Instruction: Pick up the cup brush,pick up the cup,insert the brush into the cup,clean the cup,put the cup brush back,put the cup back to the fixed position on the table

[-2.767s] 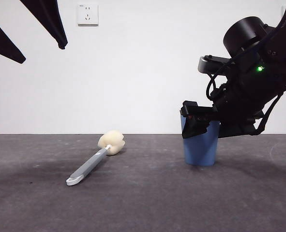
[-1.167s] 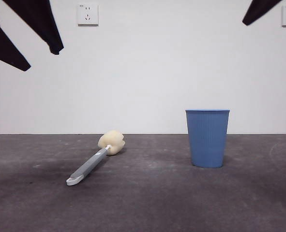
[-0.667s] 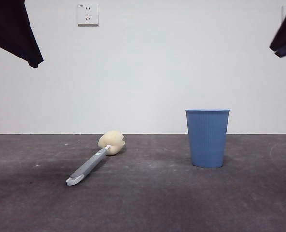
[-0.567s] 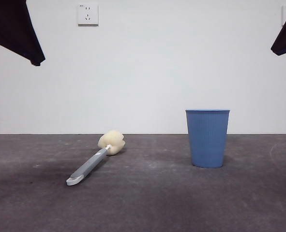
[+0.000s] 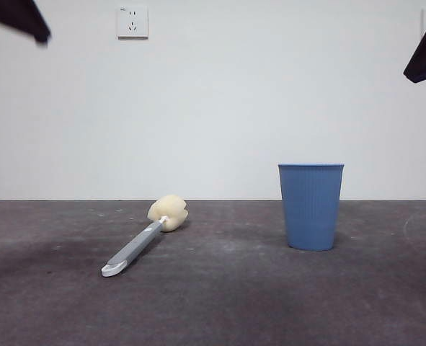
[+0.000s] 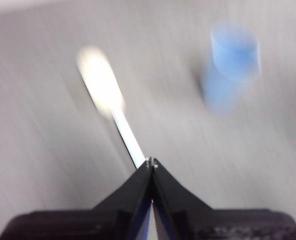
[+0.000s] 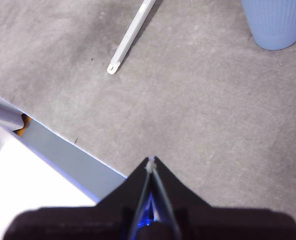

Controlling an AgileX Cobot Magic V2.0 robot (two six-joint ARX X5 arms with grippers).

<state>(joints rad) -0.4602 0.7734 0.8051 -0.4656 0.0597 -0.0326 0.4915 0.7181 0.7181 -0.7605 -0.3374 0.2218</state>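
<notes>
Nearest you on the worktop [image 5: 213,303] lies the cup brush [image 5: 142,239], flat, its white looped end toward the camera and its cream sponge head angled away; to one side of it and well apart stands the cup [image 5: 311,206], upright and untouched. Neither is held. Your left tool [image 6: 151,166] hangs high above the brush with its jaws pressed together, and your right tool [image 7: 151,165] is likewise closed and empty, high up with the cup at the edge of its view. If you descend closed, you will only push the slim handle along the worktop, so open first. The left wrist picture is smeared, so I would not trust its alignment over the handle. A low sideways approach could tip the light cup.
</notes>
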